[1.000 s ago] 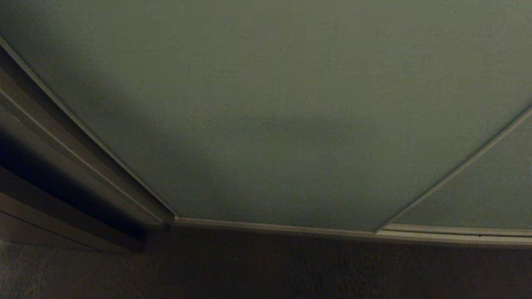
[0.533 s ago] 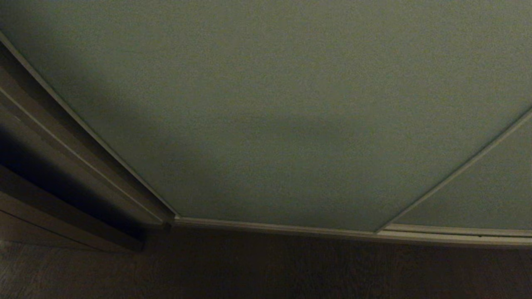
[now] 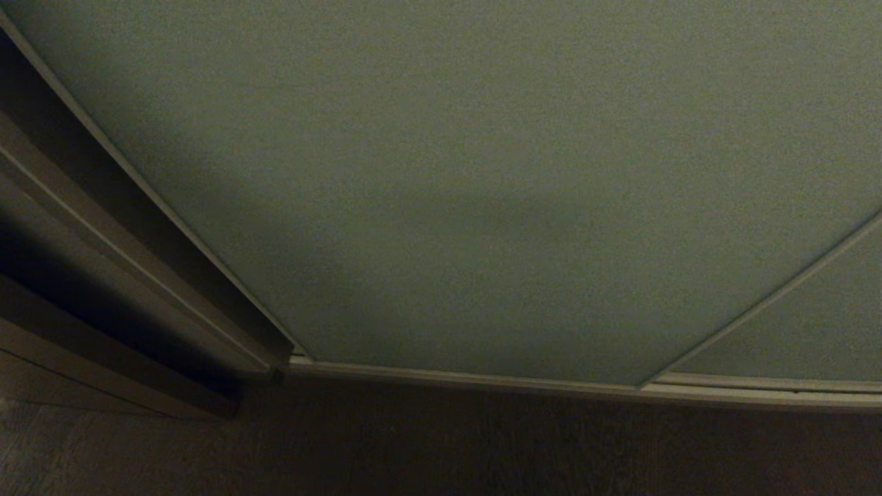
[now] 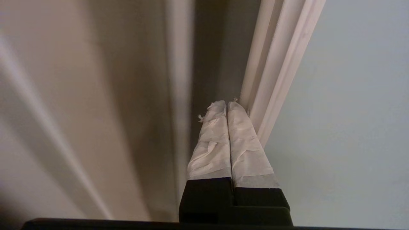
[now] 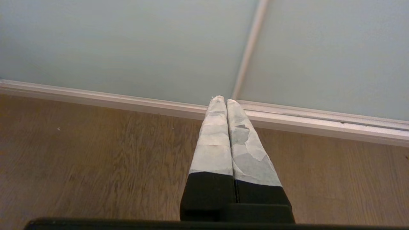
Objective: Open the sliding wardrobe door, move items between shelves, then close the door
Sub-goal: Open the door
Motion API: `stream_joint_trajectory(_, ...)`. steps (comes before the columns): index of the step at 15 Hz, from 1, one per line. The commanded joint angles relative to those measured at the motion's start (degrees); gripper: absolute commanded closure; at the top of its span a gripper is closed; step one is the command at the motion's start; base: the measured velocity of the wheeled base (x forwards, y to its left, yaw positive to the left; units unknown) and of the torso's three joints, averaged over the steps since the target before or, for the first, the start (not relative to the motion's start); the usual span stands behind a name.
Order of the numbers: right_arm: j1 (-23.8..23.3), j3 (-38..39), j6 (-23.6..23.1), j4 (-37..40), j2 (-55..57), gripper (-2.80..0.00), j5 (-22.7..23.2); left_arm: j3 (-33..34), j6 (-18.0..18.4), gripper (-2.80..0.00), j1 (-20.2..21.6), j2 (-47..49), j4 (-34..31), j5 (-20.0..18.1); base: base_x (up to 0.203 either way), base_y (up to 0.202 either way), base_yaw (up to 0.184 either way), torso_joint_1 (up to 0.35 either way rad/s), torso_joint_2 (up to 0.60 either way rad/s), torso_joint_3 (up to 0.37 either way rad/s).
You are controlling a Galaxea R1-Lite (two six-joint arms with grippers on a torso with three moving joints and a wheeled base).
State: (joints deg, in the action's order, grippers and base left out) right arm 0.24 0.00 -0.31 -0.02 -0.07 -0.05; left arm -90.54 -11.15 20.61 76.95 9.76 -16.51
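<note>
The sliding wardrobe door [image 3: 482, 172] is a pale grey-green panel that fills most of the head view. Its thin beige frame [image 4: 281, 64] runs along its left edge. My left gripper [image 4: 227, 103] is shut with nothing in it. Its taped fingertips sit in the dark narrow gap beside that frame, right against the frame's edge. My right gripper [image 5: 222, 99] is also shut and empty, hanging parked over the floor and pointing at the bottom rail [image 5: 319, 123]. Neither gripper shows in the head view. The items and the shelves are hidden behind the door.
A dark brown side panel [image 3: 83, 227] stands left of the door. The second, like door [image 3: 813, 324] overlaps at the right. Wood-grain floor [image 5: 96, 159] runs up to the rail along the doors' foot.
The door has slid a little to the right. Its lower left corner and its overlap edge both sit further right, and the dark gap beside the side panel is wider.
</note>
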Motion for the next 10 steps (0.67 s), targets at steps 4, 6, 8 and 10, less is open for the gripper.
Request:
stream_joint_trajectory(4,0.02,0.09,-0.05,-0.06,0.07,0.0,0.05,0.69,0.17,0.0,-0.39,-1.78,-0.62,-0.19,0.0,0.0,0.0,0.0,0.0,0.0)
stream_joint_trajectory(6,0.02,0.09,-0.05,-0.04,0.07,0.0,0.02,0.79,0.26,0.0,-0.39,-1.46,-0.62,0.05,0.0,0.0,0.0,0.0,0.0,0.0)
stream_joint_trajectory(8,0.02,0.09,-0.05,0.02,0.07,0.0,0.05,1.05,0.32,0.0,-0.39,-1.1,-0.69,-0.33,0.0,0.0,0.0,0.0,0.0,0.0)
stream_joint_trajectory(10,0.02,0.09,-0.05,0.01,0.07,0.0,0.05,1.27,0.8,0.0,-1.56,-0.71,-2.97,-1.01,0.0,0.0,0.0,0.0,0.0,0.0)
